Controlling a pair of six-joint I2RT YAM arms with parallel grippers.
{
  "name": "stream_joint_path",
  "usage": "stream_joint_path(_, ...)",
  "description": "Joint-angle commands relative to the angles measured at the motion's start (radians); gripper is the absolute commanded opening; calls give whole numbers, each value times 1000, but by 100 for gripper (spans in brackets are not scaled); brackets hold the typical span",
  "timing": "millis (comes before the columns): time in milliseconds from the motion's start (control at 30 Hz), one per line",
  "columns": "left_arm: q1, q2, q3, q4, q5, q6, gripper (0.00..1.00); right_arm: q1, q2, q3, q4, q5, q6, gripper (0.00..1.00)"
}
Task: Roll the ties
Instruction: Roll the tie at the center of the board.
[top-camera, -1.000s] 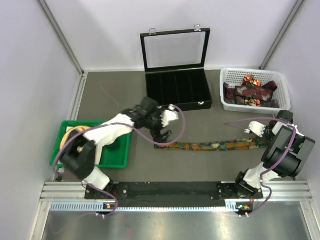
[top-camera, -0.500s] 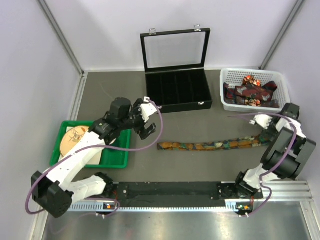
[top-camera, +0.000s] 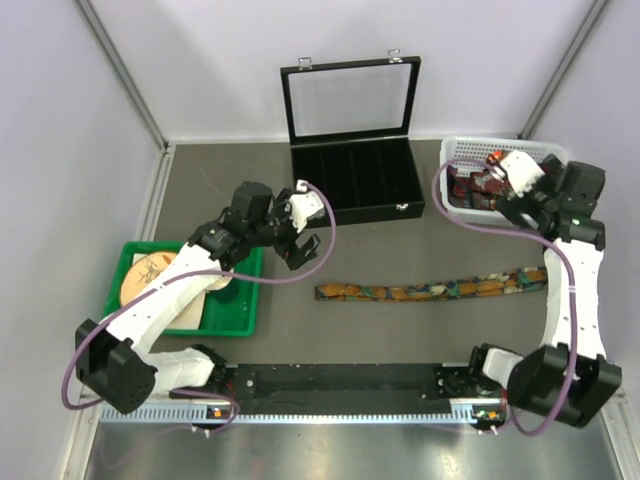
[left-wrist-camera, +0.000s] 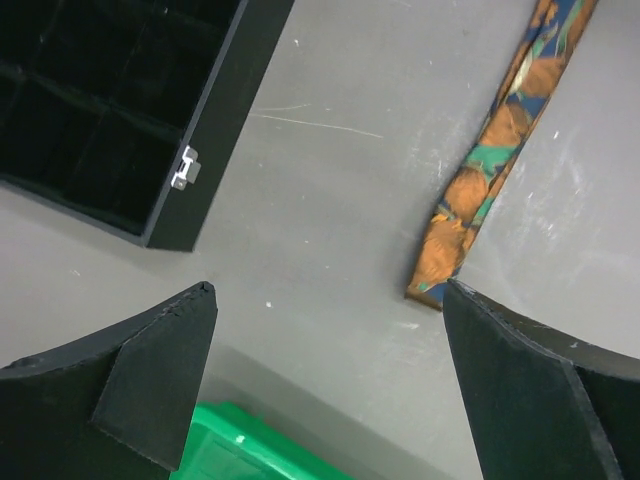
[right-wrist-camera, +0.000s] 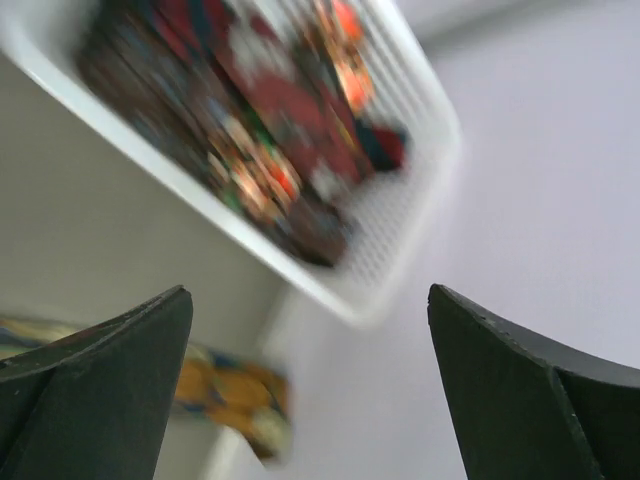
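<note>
One tie lies flat and stretched out across the table, left end near the middle, right end by the right wall. In the left wrist view its narrow orange and green end rests on the grey surface. My left gripper hovers open above and left of that end, its fingers empty. My right gripper hangs open over the white basket, which holds more ties. The blurred right wrist view shows the empty gripper and the lying tie's wide end below.
A black case with several compartments stands open at the back, its glass lid upright. A green tray with a round tan object sits at the left. Walls close in on both sides.
My right gripper opened, let go of the tie's right end and swung up toward the basket. My left gripper drew back left from the tie's left end.
</note>
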Motion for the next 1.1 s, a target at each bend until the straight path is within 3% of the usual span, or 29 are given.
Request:
stream_joint_path(0, 3, -22, -52, 47, 68, 187, 99, 226, -7, 109, -77, -159, 410, 99)
stream_joint_path(67, 2, 4, -60, -32, 134, 308, 99, 343, 32, 170, -172, -204, 571, 99)
stream_joint_path(167, 2, 56, -106, -23, 176, 381, 99, 408, 122, 157, -193, -392, 807, 99)
stream_joint_path(333, 0, 179, -152, 14, 240, 472, 98, 445, 193, -62, 29, -645, 1142, 93)
stream_joint_path(467, -21, 309, -125, 0, 256, 527, 93, 477, 207, -203, 175, -705, 1335, 83)
stream_joint_path(567, -44, 366, -117, 11, 251, 530, 91, 498, 219, -299, 266, -750, 1450, 65)
stream_joint_path(767, -79, 451, -89, 2, 224, 519, 85, 566, 262, -379, 332, -693, 1500, 18)
stream_joint_path(967, -95, 484, -94, 16, 187, 485, 75, 613, 359, -380, 355, -667, 1498, 1)
stream_joint_path(1067, -96, 480, -103, 28, 176, 461, 69, 639, 411, -363, 346, -661, 1480, 0)
